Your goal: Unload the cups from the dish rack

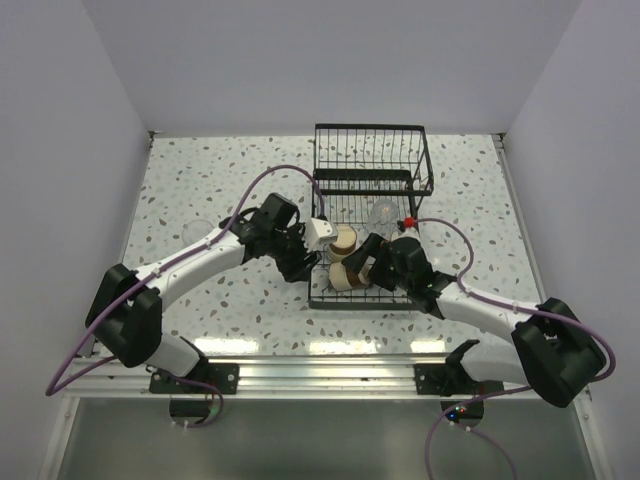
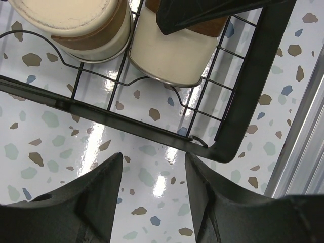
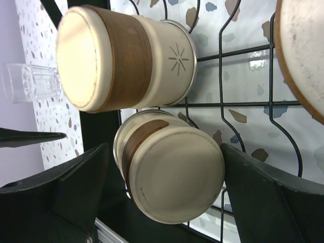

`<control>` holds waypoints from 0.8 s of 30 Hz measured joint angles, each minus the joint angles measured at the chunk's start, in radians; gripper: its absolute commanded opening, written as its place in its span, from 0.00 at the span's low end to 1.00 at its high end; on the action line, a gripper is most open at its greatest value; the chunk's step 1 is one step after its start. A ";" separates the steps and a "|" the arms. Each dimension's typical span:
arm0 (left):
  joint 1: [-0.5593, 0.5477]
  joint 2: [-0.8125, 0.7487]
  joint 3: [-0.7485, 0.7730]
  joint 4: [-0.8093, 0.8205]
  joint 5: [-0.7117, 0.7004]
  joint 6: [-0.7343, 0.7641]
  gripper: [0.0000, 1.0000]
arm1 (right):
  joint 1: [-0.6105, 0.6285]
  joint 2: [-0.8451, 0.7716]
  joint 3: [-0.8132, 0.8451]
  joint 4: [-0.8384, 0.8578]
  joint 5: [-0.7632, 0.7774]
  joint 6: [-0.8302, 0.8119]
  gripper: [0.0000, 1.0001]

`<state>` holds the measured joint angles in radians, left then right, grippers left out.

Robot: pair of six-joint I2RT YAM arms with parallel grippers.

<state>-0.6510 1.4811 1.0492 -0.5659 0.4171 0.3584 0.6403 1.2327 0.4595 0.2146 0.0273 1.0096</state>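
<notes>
My right gripper [image 3: 164,148] is wide open, with one finger on each side of a brown cup [image 3: 172,187]. The cup is in the dish rack [image 3: 96,129], and its pale bottom faces me. A second brown cup [image 3: 121,61] is just beside it. My left gripper [image 2: 154,158] is open too, over the spotty table [image 2: 50,147] just outside the rack's corner.

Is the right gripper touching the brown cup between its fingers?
Cannot tell. Right wrist view: right gripper fingers closely flank the brown cup; neither gap nor contact is plain.
</notes>
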 measured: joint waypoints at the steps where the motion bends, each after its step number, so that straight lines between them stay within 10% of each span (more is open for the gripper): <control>1: 0.000 0.000 0.000 0.000 0.000 0.000 0.56 | 0.000 0.005 0.000 -0.001 -0.004 0.000 0.90; 24: 0.000 -0.099 0.083 -0.036 -0.056 0.028 0.57 | -0.001 -0.077 0.041 -0.149 -0.076 -0.072 0.14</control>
<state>-0.6510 1.3823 1.1324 -0.6022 0.3614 0.3862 0.6395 1.1553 0.5003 0.0658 -0.0490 0.9375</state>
